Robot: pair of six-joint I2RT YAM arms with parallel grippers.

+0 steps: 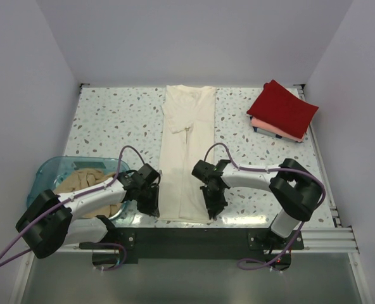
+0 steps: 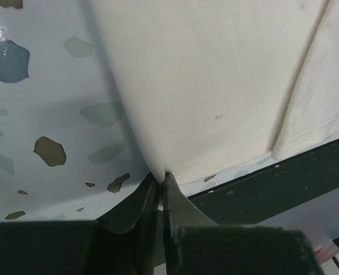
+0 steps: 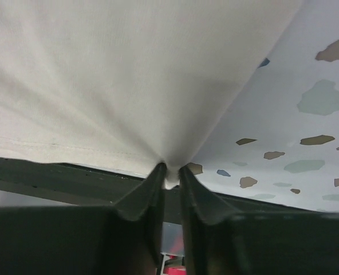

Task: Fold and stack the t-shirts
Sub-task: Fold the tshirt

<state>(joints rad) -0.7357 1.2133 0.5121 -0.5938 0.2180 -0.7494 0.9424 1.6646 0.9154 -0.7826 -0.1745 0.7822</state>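
Note:
A cream-white t-shirt (image 1: 186,152) lies lengthwise down the middle of the table, its sides folded in to a narrow strip. My left gripper (image 1: 151,207) is shut on its near left hem corner (image 2: 158,172). My right gripper (image 1: 213,209) is shut on its near right hem corner (image 3: 170,169). A folded red t-shirt (image 1: 282,107) lies on a folded salmon pink t-shirt (image 1: 271,129) at the far right. A tan-beige t-shirt (image 1: 80,183) lies crumpled in the blue tub (image 1: 45,174) at the near left.
The blue tub stands close beside my left arm. The table's dark front edge (image 2: 284,166) runs just under the shirt's hem. White walls close in the table on three sides.

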